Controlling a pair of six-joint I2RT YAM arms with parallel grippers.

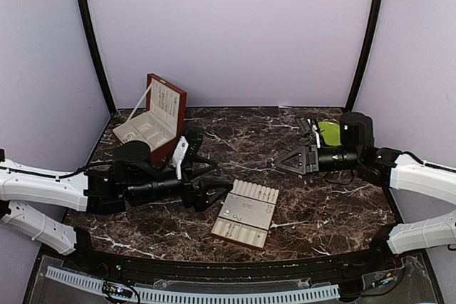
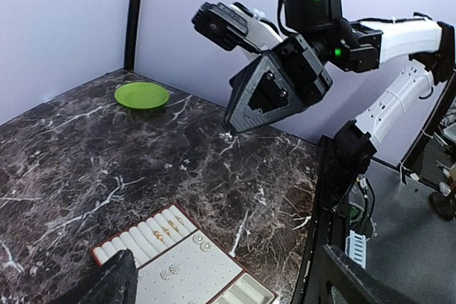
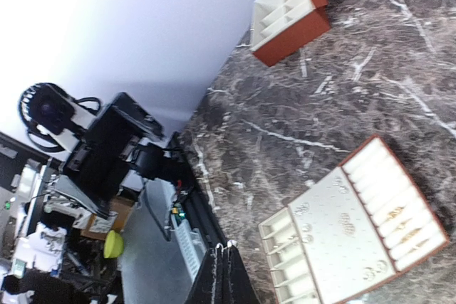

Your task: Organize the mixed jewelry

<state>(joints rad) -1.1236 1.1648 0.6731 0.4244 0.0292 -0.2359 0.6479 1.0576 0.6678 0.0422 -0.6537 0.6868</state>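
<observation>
The cream slotted tray (image 1: 246, 213) lies at the front middle of the table. In the left wrist view the tray (image 2: 206, 272) holds gold rings (image 2: 165, 231) in its slots and silvery studs (image 2: 199, 242) on its flat panel. Two pale specks (image 2: 167, 166) lie on the marble beyond it. My right gripper (image 1: 280, 164) hangs above the table and is shut on a tiny silvery piece (image 3: 228, 244), which also shows in the left wrist view (image 2: 228, 135). My left gripper (image 1: 217, 194) is open and empty at the tray's left edge.
The red-brown wooden box (image 1: 160, 115) stands open at the back left, with its cream insert inside. A green plate (image 1: 329, 132) sits at the back right, behind the right arm. A black rail (image 1: 214, 268) runs along the table's near edge.
</observation>
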